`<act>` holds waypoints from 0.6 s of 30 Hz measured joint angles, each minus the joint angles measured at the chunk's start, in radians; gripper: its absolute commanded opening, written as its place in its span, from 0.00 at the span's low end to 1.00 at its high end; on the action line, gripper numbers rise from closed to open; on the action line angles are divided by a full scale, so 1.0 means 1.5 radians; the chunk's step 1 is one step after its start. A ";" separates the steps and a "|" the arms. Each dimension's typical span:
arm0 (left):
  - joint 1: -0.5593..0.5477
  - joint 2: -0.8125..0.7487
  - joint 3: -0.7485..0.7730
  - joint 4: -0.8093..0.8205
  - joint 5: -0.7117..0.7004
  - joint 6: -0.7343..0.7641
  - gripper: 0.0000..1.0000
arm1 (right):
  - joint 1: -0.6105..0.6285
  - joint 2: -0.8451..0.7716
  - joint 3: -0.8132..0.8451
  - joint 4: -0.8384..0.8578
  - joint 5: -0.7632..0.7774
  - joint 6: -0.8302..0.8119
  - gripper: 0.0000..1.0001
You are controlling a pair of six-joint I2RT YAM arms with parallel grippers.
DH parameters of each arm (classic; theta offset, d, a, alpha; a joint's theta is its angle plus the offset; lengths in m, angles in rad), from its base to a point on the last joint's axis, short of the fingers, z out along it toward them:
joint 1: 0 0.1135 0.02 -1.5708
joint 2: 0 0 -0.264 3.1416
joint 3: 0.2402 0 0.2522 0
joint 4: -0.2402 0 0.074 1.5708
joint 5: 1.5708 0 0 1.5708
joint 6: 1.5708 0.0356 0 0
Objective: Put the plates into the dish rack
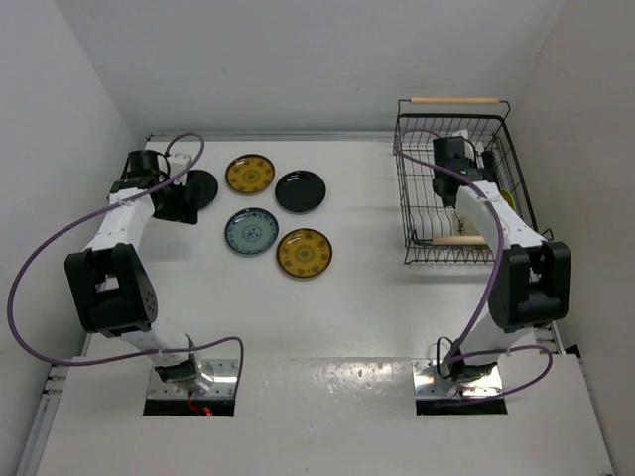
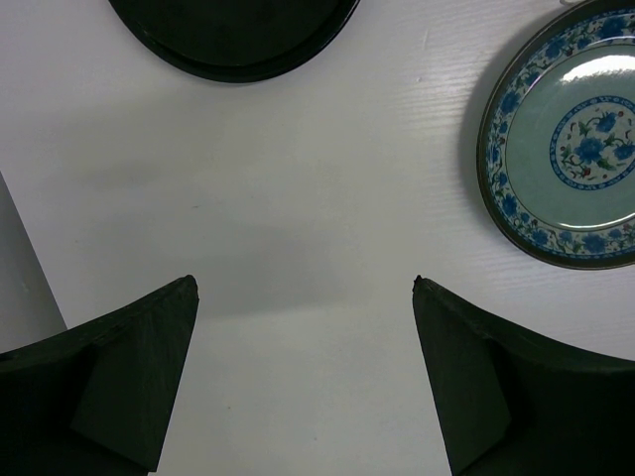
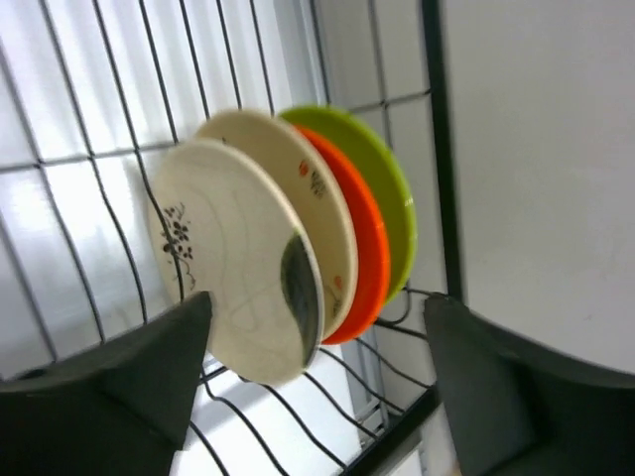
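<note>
Five plates lie flat on the white table: a glossy black plate (image 1: pixel 206 184) partly under my left arm, a mustard-yellow one (image 1: pixel 250 174), a second black one (image 1: pixel 300 191), a blue-grey one (image 1: pixel 251 231) and a second mustard-yellow one (image 1: pixel 304 253). My left gripper (image 1: pixel 183 204) is open and empty over bare table (image 2: pixel 305 288), with the black plate (image 2: pixel 233 35) ahead and the blue-grey plate (image 2: pixel 571 129) to its right. My right gripper (image 1: pixel 484 164) is open inside the dish rack (image 1: pixel 412 213). Two cream plates (image 3: pixel 233 258), an orange-red plate (image 3: pixel 362 248) and a lime green plate (image 3: pixel 382 178) stand on edge ahead of its jaws (image 3: pixel 317 300).
The rack stands at the back right beside the right wall, with wooden handles at its far (image 1: pixel 454 100) and near (image 1: pixel 458 239) ends. White walls enclose the table on the left, back and right. Purple cables loop from both arms.
</note>
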 measured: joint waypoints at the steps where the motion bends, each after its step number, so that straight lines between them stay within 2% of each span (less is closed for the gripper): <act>1: 0.000 0.000 0.000 0.000 0.000 0.000 0.94 | 0.005 -0.007 0.017 -0.009 -0.006 0.000 0.94; 2: 0.000 0.000 0.000 0.000 0.000 0.000 0.94 | 0.012 -0.014 0.038 -0.019 -0.011 -0.003 1.00; 5: 0.000 0.000 0.000 0.000 0.000 0.000 0.94 | 0.047 -0.040 0.119 -0.053 -0.050 -0.008 0.97; 7: 0.000 0.000 0.000 0.000 -0.001 0.000 0.94 | 0.076 -0.058 0.179 -0.071 -0.096 -0.018 0.56; 8: 0.000 0.000 0.000 0.000 -0.002 0.000 0.94 | 0.092 -0.071 0.201 -0.076 -0.127 -0.025 0.28; 9: 0.000 0.000 0.000 0.000 -0.004 0.000 0.94 | 0.107 -0.086 0.215 -0.077 -0.166 -0.031 0.05; 10: 0.000 0.000 0.000 0.000 -0.007 0.001 0.94 | 0.118 -0.102 0.219 -0.077 -0.207 -0.035 0.05; 11: 0.000 0.000 0.000 0.000 -0.009 0.001 0.94 | 0.132 -0.123 0.220 -0.074 -0.258 -0.032 0.15; 12: 0.000 0.000 0.000 0.000 -0.013 0.001 0.94 | 0.144 -0.141 0.219 -0.072 -0.317 -0.026 0.54; 14: 0.001 0.000 0.000 0.000 -0.018 0.002 0.94 | 0.165 -0.167 0.206 -0.043 -0.424 -0.006 0.78; 16: 0.002 0.000 0.000 0.000 -0.020 0.003 0.94 | 0.183 -0.176 0.183 -0.005 -0.518 0.023 0.91; 18: 0.004 0.008 0.008 -0.002 -0.019 0.004 0.94 | 0.208 -0.149 0.174 0.020 -0.585 0.056 0.91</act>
